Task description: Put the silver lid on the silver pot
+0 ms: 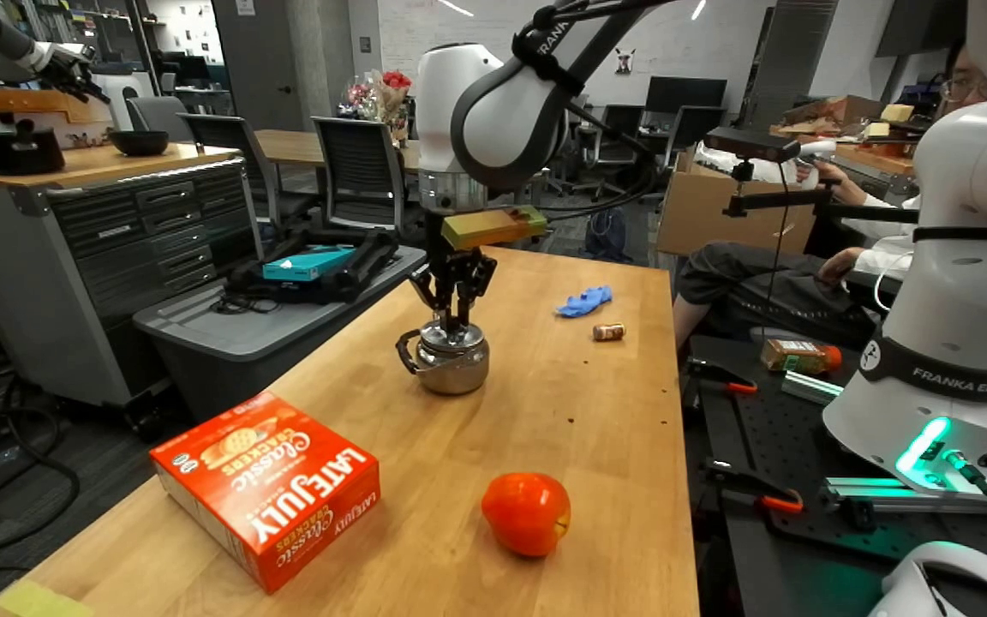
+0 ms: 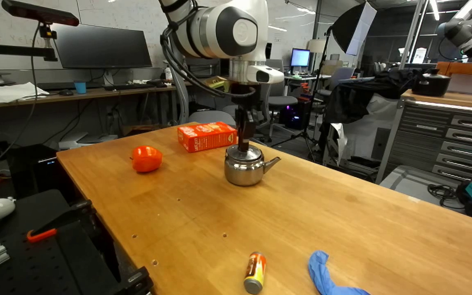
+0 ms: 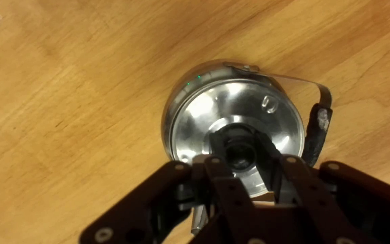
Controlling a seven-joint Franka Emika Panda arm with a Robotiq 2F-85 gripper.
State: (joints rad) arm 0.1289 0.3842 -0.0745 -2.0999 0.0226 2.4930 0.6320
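Silver lid (image 3: pixel 237 104) sits on top of the silver pot (image 2: pixel 244 174), covering its mouth, and the tool (image 3: pixel 239 142) has it by the dark knob (image 3: pixel 240 156): the gap is narrow, the two fingers (image 3: pixel 266 147) standing close on either side of the knob, which fills the space between them. In both exterior views the arm (image 1: pixel 493 128) reaches in over the wooden counter (image 1: pixel 562 386) from above, bends at its white wrist joint and points the tool straight down, so the fingers stand upright over the middle of the lid. As far as those views show, the lid lies level, its round face up and its axis running vertically through the knob; whether its edge is fully seated in the rim, I cannot tell. The pot stands upright on the counter, squat and round, its long axis set by the spout (image 2: pixel 271 164). In an exterior view the spout points right and slightly upward; in the wrist view it comes out toward the bottom edge, partly hidden by the tool. The bail handle (image 3: pixel 317 135) is folded over to one side, its dark grip just beside the lid in the wrist view. Well apart on the same counter lies a red-orange tomato (image 1: pixel 526 514).
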